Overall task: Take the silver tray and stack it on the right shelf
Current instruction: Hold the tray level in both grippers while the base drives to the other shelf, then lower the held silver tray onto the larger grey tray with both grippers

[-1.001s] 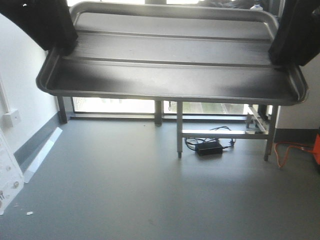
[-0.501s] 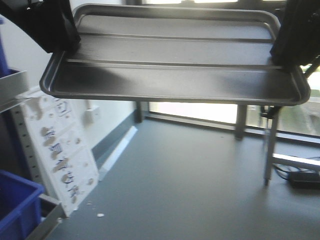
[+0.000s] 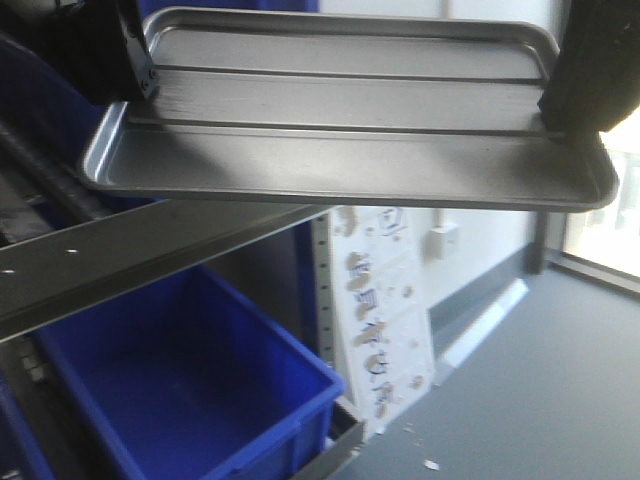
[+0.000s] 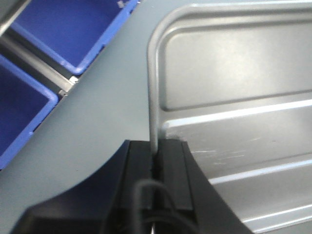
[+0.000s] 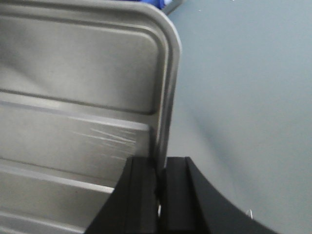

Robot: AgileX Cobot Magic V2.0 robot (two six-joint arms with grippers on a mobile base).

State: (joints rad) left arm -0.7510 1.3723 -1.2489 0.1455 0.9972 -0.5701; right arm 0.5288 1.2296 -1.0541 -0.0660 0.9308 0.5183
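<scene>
I hold the silver tray [image 3: 350, 135] up in the air between both arms. It is roughly level, its long side runs across the front view, and its two ridges run left to right. My left fingers [image 4: 140, 163] are closed tight on the rim of the tray's left short edge, with the thin steel lip pinched between them. My right fingers [image 5: 176, 187] are clamped the same way on the right short edge, and the tray's far right rounded corner lies beyond them.

In the front view, a steel rack bar [image 3: 150, 250] with small holes slants across under the tray's left half. I cannot tell how much gap lies between the bar and the tray. Under the bar sits a blue bin [image 3: 190, 390]. Just right of the bin a white printed panel [image 3: 385, 310] leans upright. Grey floor [image 3: 560, 380] spreads out to the right of it. From my left wrist, two blue bins [image 4: 73, 34] show to the left, beyond the tray's edge.
</scene>
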